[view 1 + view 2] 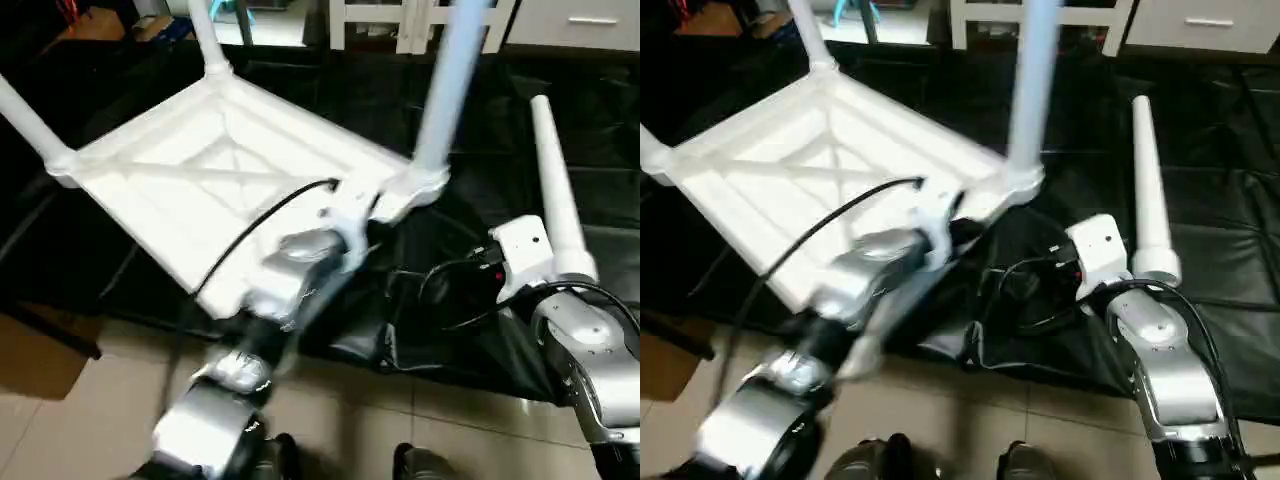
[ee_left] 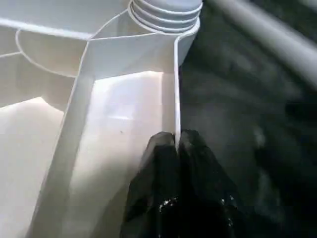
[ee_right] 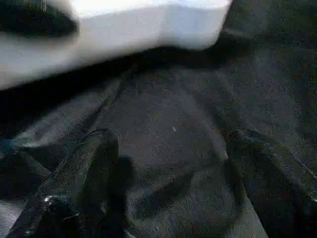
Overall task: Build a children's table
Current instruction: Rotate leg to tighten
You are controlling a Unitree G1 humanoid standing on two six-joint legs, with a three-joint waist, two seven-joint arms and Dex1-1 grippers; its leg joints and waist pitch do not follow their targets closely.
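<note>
The top [image 1: 230, 170] lies upside down on a black mat [image 1: 600, 190], ribs up, with three legs standing in its corner sockets. The left gripper [image 2: 177, 144] is clenched on the thin rim wall of the top, one finger [image 2: 161, 153] inside the rim and the other outside, just below the near-right corner socket [image 2: 166, 15] where a leg [image 1: 450, 80] rises. The right gripper [image 3: 171, 163] is released, its fingers [image 3: 94, 163] spread wide over bare mat and holding nothing; the top's edge sits ahead of it, apart from the fingers. A fourth leg [image 1: 555, 190] lies loose on the mat just beside the right wrist, pointing away from the robot, well apart from the top's empty near-left corner
</note>
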